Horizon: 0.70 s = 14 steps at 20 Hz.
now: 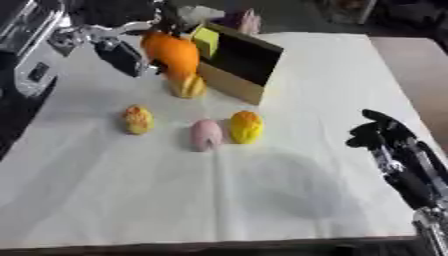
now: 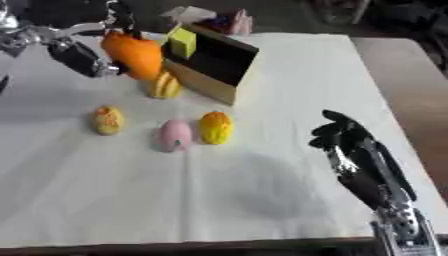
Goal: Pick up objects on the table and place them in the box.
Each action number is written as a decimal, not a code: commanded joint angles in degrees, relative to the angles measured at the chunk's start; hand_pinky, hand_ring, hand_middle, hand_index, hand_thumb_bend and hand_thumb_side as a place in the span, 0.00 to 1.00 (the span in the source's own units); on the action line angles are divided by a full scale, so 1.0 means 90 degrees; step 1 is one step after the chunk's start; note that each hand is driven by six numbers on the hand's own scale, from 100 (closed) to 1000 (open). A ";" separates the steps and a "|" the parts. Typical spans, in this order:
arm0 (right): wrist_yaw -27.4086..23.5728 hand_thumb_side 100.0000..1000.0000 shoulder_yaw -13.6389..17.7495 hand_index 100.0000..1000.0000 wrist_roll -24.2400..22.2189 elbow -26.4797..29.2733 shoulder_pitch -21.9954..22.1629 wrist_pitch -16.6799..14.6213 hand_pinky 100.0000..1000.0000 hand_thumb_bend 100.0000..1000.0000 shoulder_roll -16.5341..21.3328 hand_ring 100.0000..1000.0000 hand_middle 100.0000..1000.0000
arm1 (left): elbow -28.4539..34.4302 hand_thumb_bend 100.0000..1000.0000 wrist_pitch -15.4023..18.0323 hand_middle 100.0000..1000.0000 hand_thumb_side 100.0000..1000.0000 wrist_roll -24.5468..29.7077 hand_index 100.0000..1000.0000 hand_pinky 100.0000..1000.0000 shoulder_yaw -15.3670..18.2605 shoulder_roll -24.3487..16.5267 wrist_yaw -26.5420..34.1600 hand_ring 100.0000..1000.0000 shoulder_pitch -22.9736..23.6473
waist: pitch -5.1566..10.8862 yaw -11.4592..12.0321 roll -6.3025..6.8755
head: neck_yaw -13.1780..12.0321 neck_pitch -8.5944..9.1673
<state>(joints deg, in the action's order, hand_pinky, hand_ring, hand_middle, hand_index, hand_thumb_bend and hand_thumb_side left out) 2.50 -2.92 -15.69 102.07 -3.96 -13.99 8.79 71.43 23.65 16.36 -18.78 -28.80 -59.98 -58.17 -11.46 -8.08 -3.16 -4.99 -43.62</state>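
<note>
Left hand [image 1: 122, 56], black with silver joints, comes in from the upper left with its fingers curled round a large glossy orange fruit-shaped object [image 1: 171, 54], carried in the air just beside the near-left corner of the open cardboard box [image 1: 234, 84] with its dark inside. A yellow-green cube [image 1: 206, 41] already shows at the box's left end. Directly under the orange object a small yellow ridged piece [image 1: 187, 86] sits on the white cloth-covered table [image 1: 306, 190], close against the box wall.

To finish this placement well, I judge the hand should lift the orange object over the near rim and move it to the right of the cube before the fingers let go, so it drops into the dark free part rather than catching on the wall or rolling back out.

Three more pieces wait in a row nearer the robot: a yellow one with red flecks [image 1: 137, 120], a pink egg-shaped one [image 1: 206, 135] and a yellow-orange one [image 1: 246, 127]; the last two lie just beside each other. Right hand [image 2: 343, 136] hovers at the lower right with relaxed fingers, holding nothing, well apart from them. Room on the cloth's near half is wide, while the table's right edge runs close by that idle arm
</note>
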 commanded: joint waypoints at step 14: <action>-0.0208 0.53 -0.0182 0.88 -0.0261 0.0118 -0.0259 0.0013 0.66 0.00 0.0001 0.59 0.59 | -0.1278 0.30 -0.0560 0.66 0.14 -0.2084 0.80 0.73 0.0274 0.0898 -0.1619 0.68 -0.0347 | -0.0094 -0.0482 0.0083 | -0.0526 0.0355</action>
<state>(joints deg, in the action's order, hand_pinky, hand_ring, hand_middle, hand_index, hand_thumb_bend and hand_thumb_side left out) 0.99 -4.63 -17.81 102.07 -5.60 -13.76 8.54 59.55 19.19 -1.59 -16.42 -20.51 -73.83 -60.34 -13.10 -12.36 -2.44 -9.53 -41.21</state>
